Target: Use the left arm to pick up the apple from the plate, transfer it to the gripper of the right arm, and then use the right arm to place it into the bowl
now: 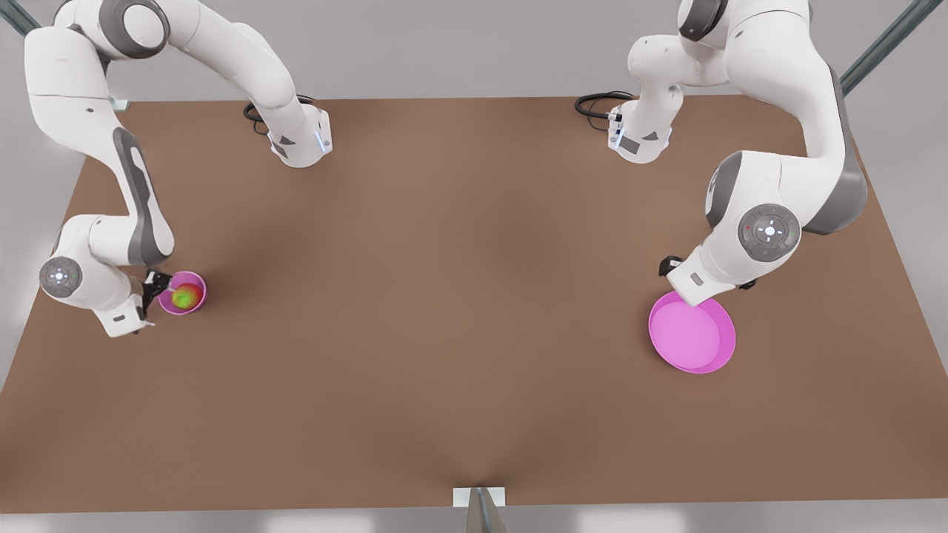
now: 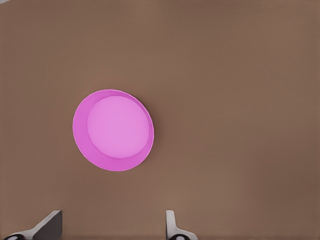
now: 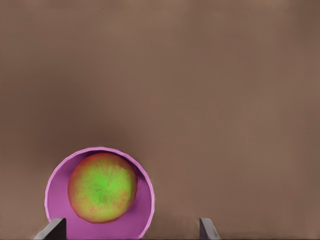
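Overall: brown table, grey surround, apple bowled.

Broad bare tabletop between bowl and plate, right gripper crowding the apple-filled bowl, plate interior unobstructed

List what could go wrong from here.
The apple sits in the bowl, filling most of it. The right gripper, open, hangs close above and beside the bowl, so a careless retreat might clip its rim and tip it. The left gripper, open, waits over the empty plate; a drop could nudge it.
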Motion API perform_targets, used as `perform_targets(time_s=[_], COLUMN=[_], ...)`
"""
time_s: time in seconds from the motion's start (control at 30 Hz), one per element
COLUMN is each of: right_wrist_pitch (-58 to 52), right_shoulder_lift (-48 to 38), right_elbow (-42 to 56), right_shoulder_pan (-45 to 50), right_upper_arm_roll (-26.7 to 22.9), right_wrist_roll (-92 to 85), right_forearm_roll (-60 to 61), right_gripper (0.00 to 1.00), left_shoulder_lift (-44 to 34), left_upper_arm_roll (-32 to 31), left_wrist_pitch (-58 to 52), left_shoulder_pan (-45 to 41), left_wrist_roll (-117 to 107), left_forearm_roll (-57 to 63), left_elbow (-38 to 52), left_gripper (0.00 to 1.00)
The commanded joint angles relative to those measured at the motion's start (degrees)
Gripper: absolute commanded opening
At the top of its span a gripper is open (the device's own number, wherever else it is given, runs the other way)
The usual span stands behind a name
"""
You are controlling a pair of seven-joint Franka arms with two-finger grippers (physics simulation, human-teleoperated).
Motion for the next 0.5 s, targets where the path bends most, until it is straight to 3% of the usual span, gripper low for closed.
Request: perform_targets(time_s=[0.0, 0.07, 0.2, 0.23, 0.3, 0.33, 0.47], right_wrist_pitch=[-14.4, -24.7, -31.9, -35.0, -35.8, -33.5, -34.1], right_shoulder_lift=[1.2, 3.5, 3.9, 3.3, -4.3, -10.1, -17.3], right_elbow=[8.8, 20.9, 26.3, 29.1, 27.7, 20.7, 16.4], right_shoulder_pan=[1.8, 11.1, 20.7, 26.5, 49.1, 50.5, 50.9], right_upper_arm_roll=[3.3, 3.3, 2.9, -2.6, -31.6, -34.6, -36.6], right_wrist_roll=[3.0, 18.4, 39.5, 44.2, 47.1, 47.9, 58.4], right_forearm_roll=[6.5, 9.6, 11.9, 12.1, 20.4, 20.9, 24.7], right_gripper=[1.00, 1.00, 1.00, 1.00, 1.00, 1.00, 1.00], left_shoulder_lift=[-0.1, -0.1, -0.2, -0.2, -0.2, -0.2, -0.2], left_upper_arm_roll=[0.0, 0.0, 0.0, 0.0, -0.1, -0.1, -0.1], left_wrist_pitch=[0.0, 0.0, 0.0, 0.0, 0.0, 0.0, -0.1], left_shoulder_pan=[0.0, -0.1, -0.2, -0.2, -0.2, -0.2, -0.3], left_wrist_roll=[-0.4, -0.5, -0.5, -0.5, -0.5, -0.5, -0.5], left_forearm_roll=[0.0, 0.0, 0.0, 0.0, 0.0, 0.0, 0.0], left_elbow=[0.1, 0.1, 0.1, 0.1, 0.1, 0.1, 0.1], left_gripper=[1.00, 1.00, 1.00, 1.00, 1.00, 1.00, 1.00])
